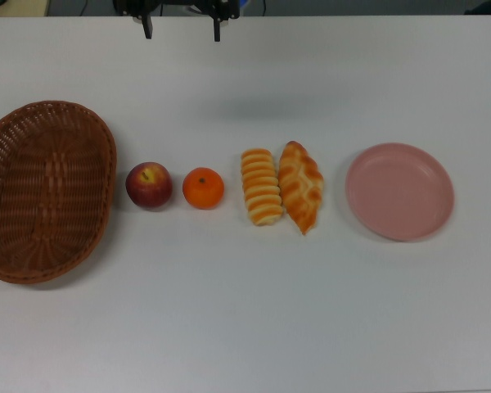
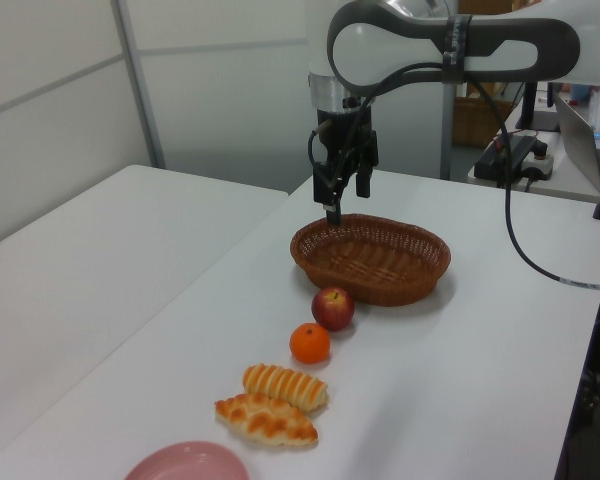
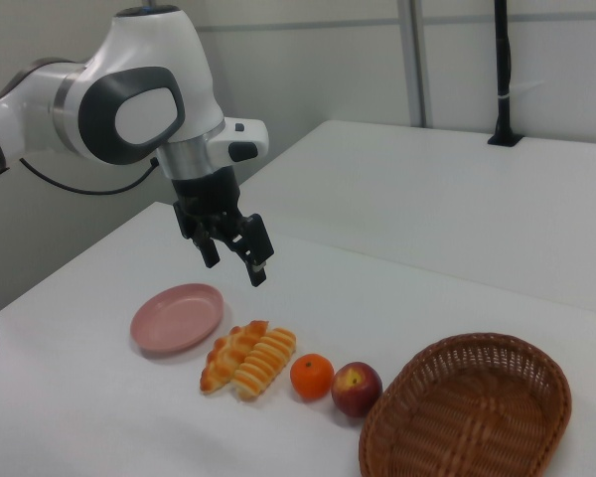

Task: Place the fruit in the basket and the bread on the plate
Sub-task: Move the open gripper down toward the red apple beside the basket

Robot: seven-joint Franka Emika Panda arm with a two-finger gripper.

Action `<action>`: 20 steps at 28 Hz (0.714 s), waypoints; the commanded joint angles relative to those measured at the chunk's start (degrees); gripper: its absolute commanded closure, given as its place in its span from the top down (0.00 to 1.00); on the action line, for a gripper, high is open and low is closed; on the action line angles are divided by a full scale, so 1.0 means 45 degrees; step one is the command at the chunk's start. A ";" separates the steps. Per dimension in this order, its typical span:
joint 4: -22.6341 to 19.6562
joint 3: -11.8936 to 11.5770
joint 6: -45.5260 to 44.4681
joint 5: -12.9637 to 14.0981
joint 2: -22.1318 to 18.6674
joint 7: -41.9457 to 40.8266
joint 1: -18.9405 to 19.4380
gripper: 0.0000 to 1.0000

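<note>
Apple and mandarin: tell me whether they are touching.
Apart. The top view shows a strip of bare white table between the apple and the mandarin.

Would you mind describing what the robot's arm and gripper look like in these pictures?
The arm has rounded, glossy white shells with dark grey bands and covers at its joints, and a silver metal ring at the wrist. The gripper is black, a compact body with two slim fingers. Thin black cables loop beside the wrist, and a longer black cable hangs from the arm in a loop.
</note>
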 commanded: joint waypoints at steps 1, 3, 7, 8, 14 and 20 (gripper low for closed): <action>0.0086 -0.0045 -0.0392 0.0047 -0.0055 -0.0034 -0.0054 1.00; 0.0066 -0.0045 -0.0392 0.0028 -0.0054 -0.0032 -0.0035 1.00; 0.0105 -0.0045 -0.0197 0.0008 0.0315 -0.0051 -0.0015 1.00; 0.0144 -0.0045 -0.0178 -0.0088 0.0472 -0.0051 0.0004 1.00; 0.0125 -0.0065 0.0682 -0.0168 0.1175 -0.0012 -0.0054 1.00; 0.0144 -0.0104 0.1188 -0.0362 0.2015 -0.0032 -0.0581 1.00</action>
